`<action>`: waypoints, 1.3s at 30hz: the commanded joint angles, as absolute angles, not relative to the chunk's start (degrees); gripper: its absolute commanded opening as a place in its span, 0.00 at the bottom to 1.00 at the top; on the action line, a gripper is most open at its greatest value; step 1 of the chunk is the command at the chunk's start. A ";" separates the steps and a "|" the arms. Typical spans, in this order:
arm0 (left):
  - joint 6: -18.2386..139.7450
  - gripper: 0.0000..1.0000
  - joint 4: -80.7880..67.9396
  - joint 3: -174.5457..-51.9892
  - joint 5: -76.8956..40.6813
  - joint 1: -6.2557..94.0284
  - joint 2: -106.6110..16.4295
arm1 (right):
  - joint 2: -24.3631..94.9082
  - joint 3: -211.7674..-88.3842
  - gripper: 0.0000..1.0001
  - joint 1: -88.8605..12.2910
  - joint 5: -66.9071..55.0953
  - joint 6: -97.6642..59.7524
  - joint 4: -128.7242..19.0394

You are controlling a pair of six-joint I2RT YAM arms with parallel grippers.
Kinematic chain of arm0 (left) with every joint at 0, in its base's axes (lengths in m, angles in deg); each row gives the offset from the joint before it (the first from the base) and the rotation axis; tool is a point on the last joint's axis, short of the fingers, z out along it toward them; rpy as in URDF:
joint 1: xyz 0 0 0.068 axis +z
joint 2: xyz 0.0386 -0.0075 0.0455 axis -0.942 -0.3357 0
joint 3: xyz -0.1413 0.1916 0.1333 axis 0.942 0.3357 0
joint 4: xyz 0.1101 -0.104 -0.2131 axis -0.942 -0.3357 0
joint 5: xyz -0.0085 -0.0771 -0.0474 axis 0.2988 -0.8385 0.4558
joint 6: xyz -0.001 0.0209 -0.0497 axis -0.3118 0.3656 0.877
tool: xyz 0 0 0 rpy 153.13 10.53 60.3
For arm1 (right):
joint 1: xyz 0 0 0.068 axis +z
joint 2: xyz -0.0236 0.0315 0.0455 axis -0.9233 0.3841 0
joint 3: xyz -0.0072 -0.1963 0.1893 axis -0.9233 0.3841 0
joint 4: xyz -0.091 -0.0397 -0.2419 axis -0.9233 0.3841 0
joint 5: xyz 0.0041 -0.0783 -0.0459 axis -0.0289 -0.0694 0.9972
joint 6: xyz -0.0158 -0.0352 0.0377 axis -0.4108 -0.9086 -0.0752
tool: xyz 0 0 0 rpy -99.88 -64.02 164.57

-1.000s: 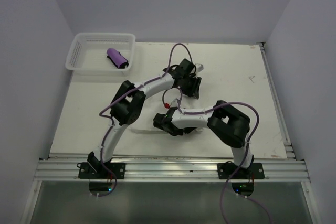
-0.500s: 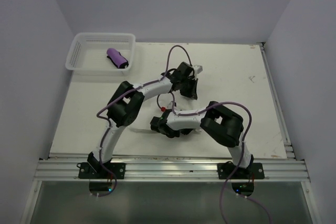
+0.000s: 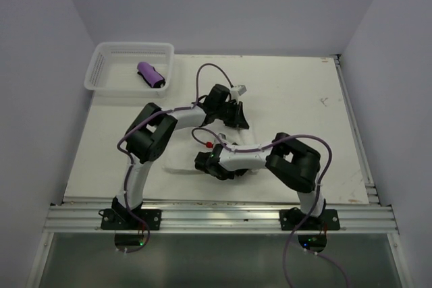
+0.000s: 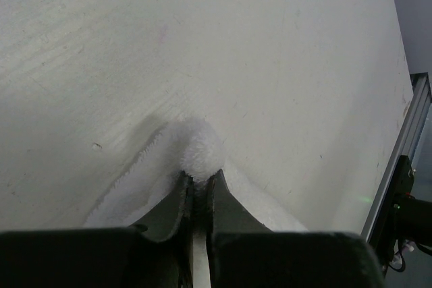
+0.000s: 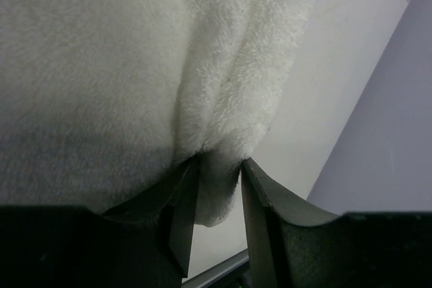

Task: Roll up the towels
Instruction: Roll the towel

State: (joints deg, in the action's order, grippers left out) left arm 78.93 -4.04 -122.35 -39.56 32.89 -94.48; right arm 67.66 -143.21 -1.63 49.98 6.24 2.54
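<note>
The large fluffy white towel (image 5: 101,65) lies on the table under both arms, its left edge (image 3: 177,164) showing in the top view. My left gripper (image 4: 200,179) is shut on a raised corner of the towel (image 4: 196,146), pinching it into a peak; from above it sits at mid-table (image 3: 240,123). My right gripper (image 5: 219,166) stands open, low over the towel (image 3: 202,162), with a hanging fold loosely between its fingers. The small purple towel (image 3: 151,75) lies rolled in the basket.
A white mesh basket (image 3: 101,55) stands at the far left corner of the table. An aluminium rail (image 3: 216,217) runs along the near edge. Walls close in on the left, back and right.
My left gripper closed on the towel corner and barely moved with it. The right gripper's jaws have come apart around the fold.
</note>
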 commanded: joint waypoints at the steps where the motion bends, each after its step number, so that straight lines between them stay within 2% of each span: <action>1: 78.79 0.00 3.07 -121.17 -39.29 34.17 -95.01 | 60.64 -142.38 0.38 -2.20 41.11 12.46 -7.44; 9: 79.32 0.00 5.62 -120.20 -39.55 34.61 -95.54 | 43.25 -136.50 0.51 -3.07 36.02 10.62 -13.07; 12: 79.50 0.00 6.15 -119.68 -39.47 34.62 -95.54 | 39.99 -135.01 0.52 -3.95 34.87 11.23 -12.99; 26: 78.88 0.00 7.56 -118.62 -40.26 34.79 -95.02 | 14.42 -113.22 0.49 -25.65 16.86 18.43 -30.20; 31: 78.88 0.00 7.82 -118.27 -40.26 35.05 -94.58 | 9.66 -104.69 0.49 -34.44 5.71 26.07 -40.66; 39: 78.97 0.00 7.91 -117.74 -39.99 35.32 -94.22 | 4.64 -92.29 0.49 -41.48 -2.65 33.73 -54.19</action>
